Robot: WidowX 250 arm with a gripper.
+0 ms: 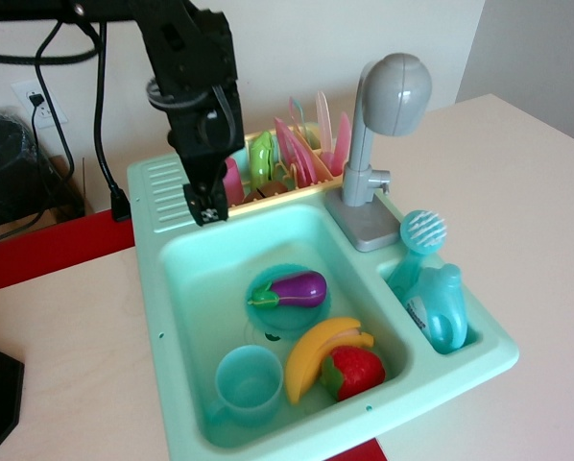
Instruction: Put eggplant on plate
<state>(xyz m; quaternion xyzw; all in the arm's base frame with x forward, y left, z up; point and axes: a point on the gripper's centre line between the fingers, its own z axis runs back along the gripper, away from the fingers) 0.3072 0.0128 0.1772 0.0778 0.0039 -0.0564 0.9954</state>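
The purple eggplant (298, 289) with its green stem cap lies on its side on the round teal plate (279, 318) in the middle of the sink basin. My gripper (206, 204) hangs high above the sink's back left corner, up and to the left of the plate, well apart from the eggplant. It is empty, and its black fingers (210, 197) point down, seen edge-on.
A teal cup (249, 381), a yellow banana (321, 352) and a red strawberry (354, 372) lie at the front of the teal sink (172, 288). Pink plates (301, 149) stand in the rack behind. A grey faucet (378, 125) and a blue bottle (441, 307) stand on the right.
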